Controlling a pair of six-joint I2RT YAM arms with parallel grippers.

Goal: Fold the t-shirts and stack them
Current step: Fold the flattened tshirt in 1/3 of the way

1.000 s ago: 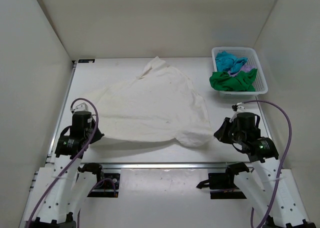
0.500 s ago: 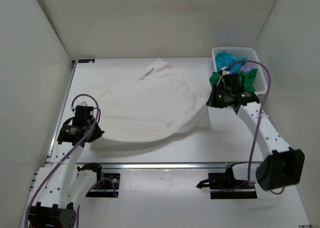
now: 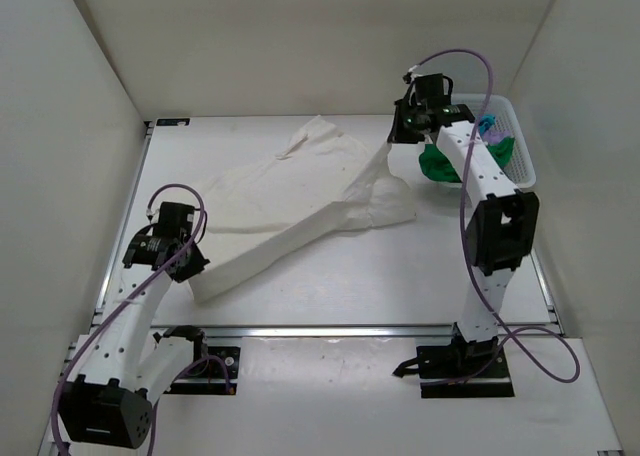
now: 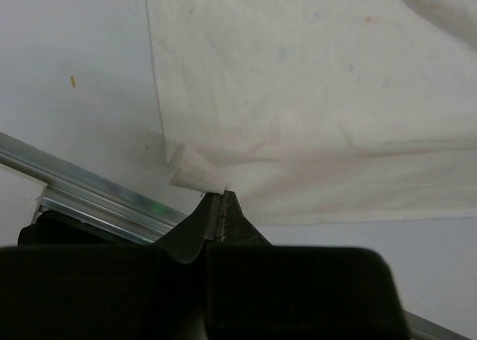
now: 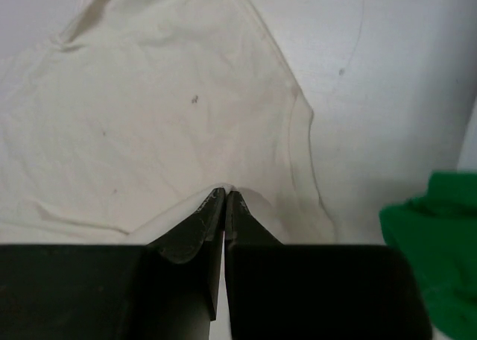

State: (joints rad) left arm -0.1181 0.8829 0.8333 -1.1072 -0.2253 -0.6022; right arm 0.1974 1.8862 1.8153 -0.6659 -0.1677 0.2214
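Cream-white t-shirt (image 3: pixel 300 191) lies on the table (image 3: pixel 330 296), one edge drawn diagonally between two clamped corners. Left gripper (image 4: pixel 221 198) is closed on the near-left corner. Right gripper (image 5: pixel 225 195) is closed on the far-right corner, beside the basket (image 3: pixel 524 166) holding the green t-shirt (image 3: pixel 436 164)

Setting: robotics lab test cell. Evidence: white bench (image 3: pixel 380 276) enclosed on three sides by plain white panel walls (image 3: pixel 300 46); aluminium rail (image 3: pixel 330 331) along its near edge; two robot arms, left arm (image 3: pixel 128 318) and right arm (image 3: pixel 478 171), on bolted mounts, trailing purple cables (image 3: pixel 455 52).
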